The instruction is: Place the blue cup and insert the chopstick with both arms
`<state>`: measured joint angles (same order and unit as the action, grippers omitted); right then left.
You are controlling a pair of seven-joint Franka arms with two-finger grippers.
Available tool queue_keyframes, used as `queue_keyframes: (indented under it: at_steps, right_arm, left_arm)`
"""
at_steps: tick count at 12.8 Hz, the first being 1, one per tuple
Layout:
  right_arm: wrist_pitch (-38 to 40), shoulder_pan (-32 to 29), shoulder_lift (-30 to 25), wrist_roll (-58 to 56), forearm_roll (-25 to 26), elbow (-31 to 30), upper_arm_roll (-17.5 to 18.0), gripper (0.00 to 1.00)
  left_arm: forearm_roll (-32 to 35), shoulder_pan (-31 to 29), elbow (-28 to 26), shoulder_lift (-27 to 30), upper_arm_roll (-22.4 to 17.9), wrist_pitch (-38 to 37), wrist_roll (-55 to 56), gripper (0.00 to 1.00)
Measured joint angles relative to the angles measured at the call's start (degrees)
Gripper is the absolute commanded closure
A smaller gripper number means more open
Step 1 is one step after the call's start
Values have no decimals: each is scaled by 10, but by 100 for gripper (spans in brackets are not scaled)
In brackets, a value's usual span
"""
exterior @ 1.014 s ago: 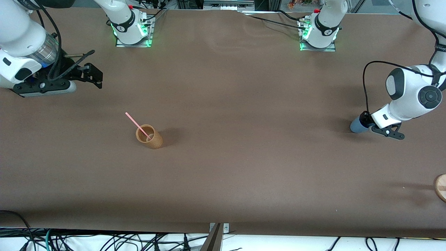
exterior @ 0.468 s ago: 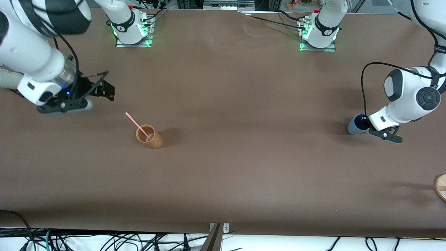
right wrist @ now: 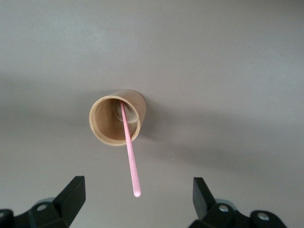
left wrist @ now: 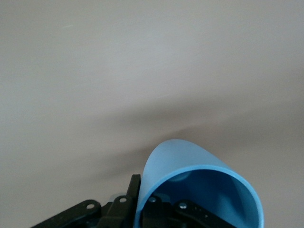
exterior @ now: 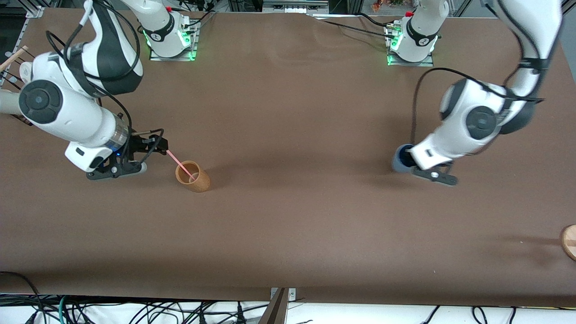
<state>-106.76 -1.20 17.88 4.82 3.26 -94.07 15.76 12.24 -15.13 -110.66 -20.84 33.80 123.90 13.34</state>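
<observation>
The pink chopstick (exterior: 177, 162) leans in the tan cup (exterior: 200, 182), its upper end sticking out toward the right arm's end of the table. My right gripper (exterior: 158, 146) is open at that upper end. In the right wrist view the chopstick (right wrist: 129, 152) ends between the spread fingertips of the right gripper (right wrist: 137, 192), below the tan cup (right wrist: 95, 128). My left gripper (exterior: 410, 165) is shut on the wall of the blue cup (exterior: 398, 162), low over the table toward the left arm's end. The left wrist view shows the cup (left wrist: 190, 161) and the left gripper (left wrist: 145, 199), one finger inside it, one outside.
A round wooden object (exterior: 569, 242) lies at the table's edge at the left arm's end, nearer the front camera. Wooden sticks (exterior: 13, 56) show at the right arm's end. The brown table (exterior: 297, 135) lies between the two cups.
My right gripper has come down and across to the chopstick's upper end. My left arm has carried the blue cup toward the table's middle.
</observation>
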Motion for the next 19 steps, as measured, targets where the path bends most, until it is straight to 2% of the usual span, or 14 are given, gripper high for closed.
queue_keyframes:
  at_steps: [2, 5, 6, 7, 8, 10, 13, 17, 19]
  right_arm:
    - [-7, 0, 21, 0, 1, -4, 0, 0]
    - [-37, 1, 46, 0, 2, -30, 0, 1]
    - [-51, 1, 50, 0, 2, -44, 0, 1]
    - [-63, 1, 52, 0, 2, -56, 0, 1]
    - [-74, 2, 52, 0, 3, -68, 0, 5]
    - [-91, 5, 52, 0, 3, -81, 2, 13]
    - [-100, 12, 57, 0, 3, -89, 5, 35]
    - [-102, 14, 64, 0, 3, -91, 5, 62]
    - [-102, 13, 65, 0, 4, -91, 5, 81]
  left_arm:
    - [0, 94, 56, -43, 5, 0, 139, 100]
    - [0, 187, 108, -115, 6, 0, 234, 100]
    - [1, 208, 115, -136, 5, 0, 245, 92]
    - [1, 224, 118, -153, 4, 1, 248, 41]
    - [4, 235, 122, -166, 3, 8, 249, 0]
    - [19, 236, 131, -175, 2, 20, 249, 0]
    - [23, 230, 156, -148, 3, -12, 249, 0]
    - [22, 210, 170, -24, 6, -157, 248, 0]
    - [22, 178, 177, 35, 1, -227, 242, 0]
